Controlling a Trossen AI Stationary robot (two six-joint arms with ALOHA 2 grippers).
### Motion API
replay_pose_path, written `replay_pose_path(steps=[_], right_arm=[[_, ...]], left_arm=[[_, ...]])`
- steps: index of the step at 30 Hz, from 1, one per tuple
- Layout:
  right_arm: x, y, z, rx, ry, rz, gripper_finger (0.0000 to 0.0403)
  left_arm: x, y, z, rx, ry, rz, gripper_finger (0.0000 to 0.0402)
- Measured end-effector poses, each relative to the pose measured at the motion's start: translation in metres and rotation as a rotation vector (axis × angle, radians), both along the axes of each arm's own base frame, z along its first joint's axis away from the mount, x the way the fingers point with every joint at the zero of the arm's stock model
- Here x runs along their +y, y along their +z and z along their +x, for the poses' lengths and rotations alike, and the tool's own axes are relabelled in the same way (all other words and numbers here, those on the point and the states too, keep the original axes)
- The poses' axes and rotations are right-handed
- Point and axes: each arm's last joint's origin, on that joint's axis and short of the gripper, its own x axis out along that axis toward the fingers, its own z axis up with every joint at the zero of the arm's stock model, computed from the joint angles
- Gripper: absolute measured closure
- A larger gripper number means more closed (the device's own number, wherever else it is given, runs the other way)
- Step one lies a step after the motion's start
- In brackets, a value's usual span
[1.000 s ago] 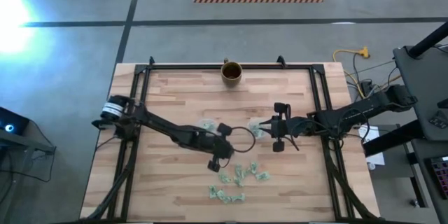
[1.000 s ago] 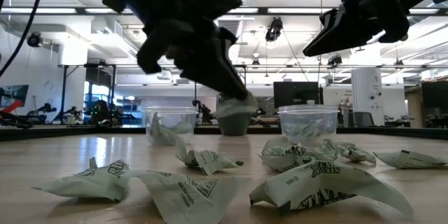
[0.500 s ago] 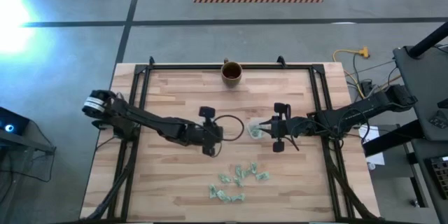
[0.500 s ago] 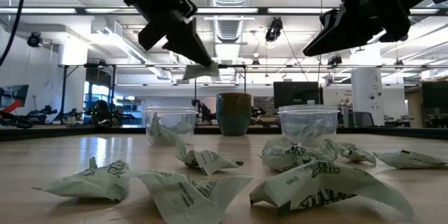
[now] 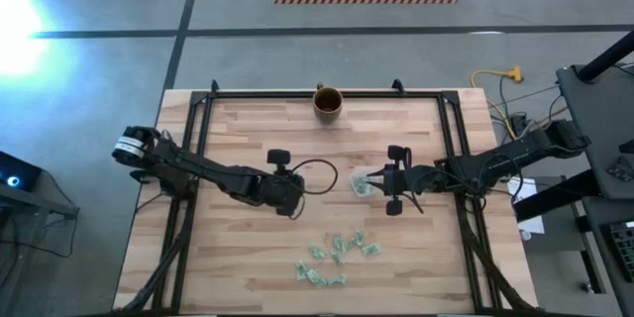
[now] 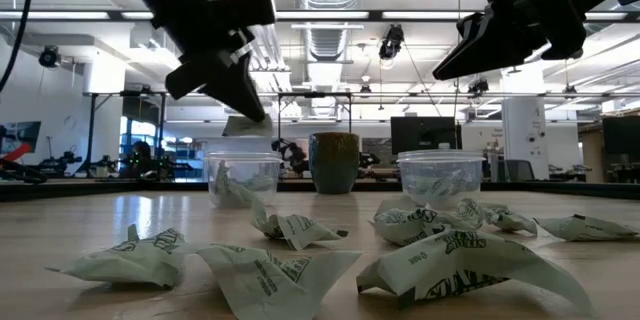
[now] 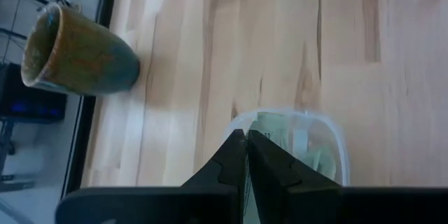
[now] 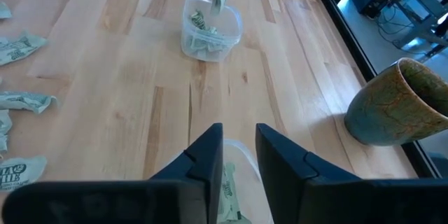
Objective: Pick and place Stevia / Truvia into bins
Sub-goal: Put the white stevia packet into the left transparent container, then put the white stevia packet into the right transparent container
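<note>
Room: open workshop with ceiling ducts, strip lights and monitors beyond the far edge of the table [image 5: 248,129], which is pale wood planks inside a black frame.
Writing: printed lettering shows on the nearest packets [image 6: 450,270] in the low view, partly legible, reading something like "STEVIA"; on the other packets it is too creased to read.
Left gripper [image 6: 245,112]: fingers pressed together, pinching a pale packet [image 6: 243,124] at the tips. It hangs just above the left cup [image 6: 243,179].
Left cup contents: several green-and-white packets already inside, seen past the closed fingers [image 7: 234,155] in the left wrist view, where the cup [image 7: 308,147] lies directly under the tips.
Right gripper [image 5: 369,184]: fingers held narrowly apart with nothing between them, poised over the right cup [image 5: 361,184].
Right cup contents: a few packets inside, seen in the low view [image 6: 440,178].
Loose packets: a scattered group [image 5: 335,258] on the wood, well apart from both grippers, on the near side of the cups.
Mug [image 5: 328,102]: brown-gold, upright at the far edge of the table, well apart from both grippers.
</note>
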Motion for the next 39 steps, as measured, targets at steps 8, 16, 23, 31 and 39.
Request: replay_pose_path(steps=[8, 16, 23, 31, 39], right_arm=[[0.000, 0.000, 0.000, 0.000, 0.000, 0.000, 0.0329], [0.003, 0.000, 0.001, 0.004, 0.077, 0.080, 0.0332], [0.017, -0.002, 0.008, -0.019, 0.266, 0.199, 0.0325], [0.037, -0.029, 0.014, 0.107, 0.278, 0.262, 0.0334], [0.047, -0.044, 0.024, 0.171, 0.266, 0.394, 0.0329]], left_arm=[[0.001, -0.002, -0.004, 0.046, 0.001, 0.008, 0.0379], [0.001, -0.002, -0.003, 0.044, 0.001, 0.007, 0.0317], [-0.001, 0.005, -0.005, 0.027, -0.007, 0.004, 0.0301], [-0.012, 0.018, -0.015, -0.015, -0.056, -0.013, 0.0301], [-0.018, 0.024, -0.019, -0.034, -0.079, -0.021, 0.0301]])
